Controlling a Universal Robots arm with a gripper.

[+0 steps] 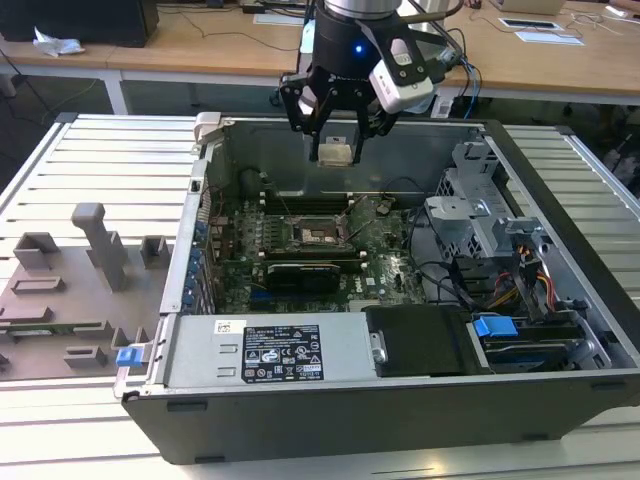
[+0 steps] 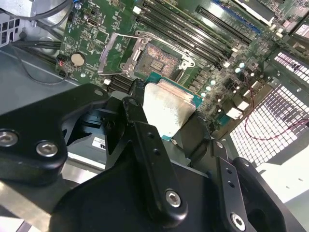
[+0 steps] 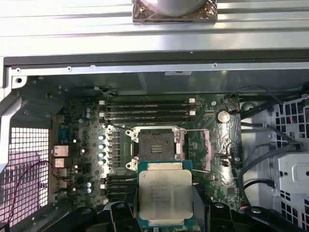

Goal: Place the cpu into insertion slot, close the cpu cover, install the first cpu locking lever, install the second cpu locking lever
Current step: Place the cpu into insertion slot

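The gripper [image 1: 336, 143] hangs above the motherboard [image 3: 79, 123], its fingers [image 2: 145, 140] clamped on opposite edges of the cpu [image 3: 165, 195], which is held clear of the board. The insertion slot [image 3: 155, 145] lies exposed below, with the cpu cover [image 3: 199, 150] swung open beside it.

cpu [image 2: 166, 104]: lower part hidden behind the end effector [image 2: 165, 121]
arm [image 1: 362, 12]: cut off at the exterior view's top edge

Bright, even overhead light. Glare washes the small square silvery-tan metal chip [image 2: 166, 108] in the second wrist view; black gripper fingers [image 2: 145, 142] beside it look soft, probably defocused.
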